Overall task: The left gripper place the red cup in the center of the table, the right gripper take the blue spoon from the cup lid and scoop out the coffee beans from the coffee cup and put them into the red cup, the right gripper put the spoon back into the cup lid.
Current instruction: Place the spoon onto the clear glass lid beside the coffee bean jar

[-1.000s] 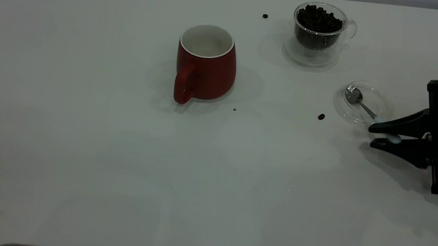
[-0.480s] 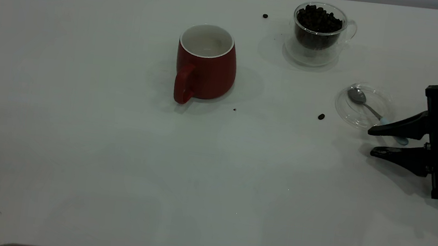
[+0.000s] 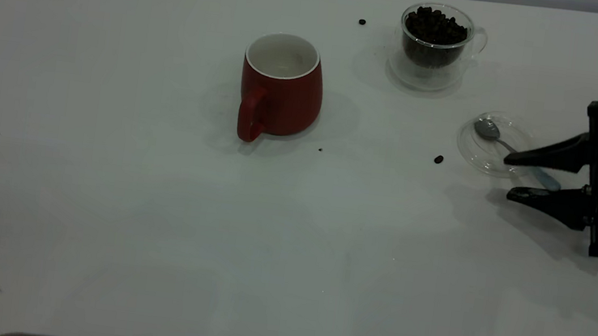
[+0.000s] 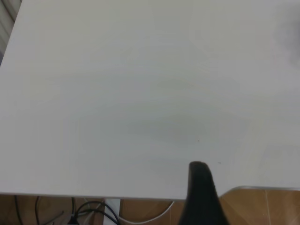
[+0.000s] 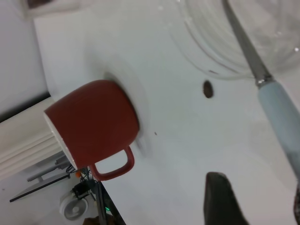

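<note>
Your black right gripper (image 3: 506,174), jaws spread and holding nothing, straddles the pale-blue-handled metal spoon (image 3: 512,153) near the white table's (image 3: 101,195) right edge. Closing off-centre could flip it out of the clear glass lid (image 3: 483,153).

Red cup (image 3: 281,87) standing upright mid-surface (image 3: 156,219), handle toward camera. Glass coffee cup (image 3: 434,45) sitting behind it to the right, holding dark coffee beans (image 3: 435,26). Blue spoon (image 3: 514,153) lying across clear lid (image 3: 483,151), pale handle overhanging the rim.
</note>
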Controlling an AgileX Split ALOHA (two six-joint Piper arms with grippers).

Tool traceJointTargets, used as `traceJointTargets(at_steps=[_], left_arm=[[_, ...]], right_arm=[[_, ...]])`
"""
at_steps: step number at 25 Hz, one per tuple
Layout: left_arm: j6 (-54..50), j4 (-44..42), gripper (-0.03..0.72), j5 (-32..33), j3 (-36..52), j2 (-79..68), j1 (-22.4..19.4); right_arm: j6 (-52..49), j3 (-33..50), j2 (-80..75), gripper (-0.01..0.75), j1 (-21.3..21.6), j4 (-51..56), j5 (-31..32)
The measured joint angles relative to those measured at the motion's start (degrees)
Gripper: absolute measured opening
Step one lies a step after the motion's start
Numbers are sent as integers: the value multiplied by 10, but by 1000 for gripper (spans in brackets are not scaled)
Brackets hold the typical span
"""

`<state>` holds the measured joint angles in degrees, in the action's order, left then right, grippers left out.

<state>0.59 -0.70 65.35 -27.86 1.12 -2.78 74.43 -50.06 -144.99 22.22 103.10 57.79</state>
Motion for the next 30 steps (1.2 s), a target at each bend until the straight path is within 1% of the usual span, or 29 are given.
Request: traceJointTargets(at_steps=[3,6,14,22,26,30], left_arm=[[0,0,593,0,0,0,0],[0,0,593,0,0,0,0],[0,0,593,0,0,0,0],[0,0,593,0,0,0,0],[0,0,593,0,0,0,0],[0,0,593,0,0,0,0]], right_arm=[[0,1,5,480,0,-3,-5],[-4,1,14,499,0,-24,-26],[-51,1,52,502,0,-94,-68],[-141,1,87,503,0,-215,-144],[-183,2,112,503,0,-276,-155],[-200,11,181,505,0,-300,-155]])
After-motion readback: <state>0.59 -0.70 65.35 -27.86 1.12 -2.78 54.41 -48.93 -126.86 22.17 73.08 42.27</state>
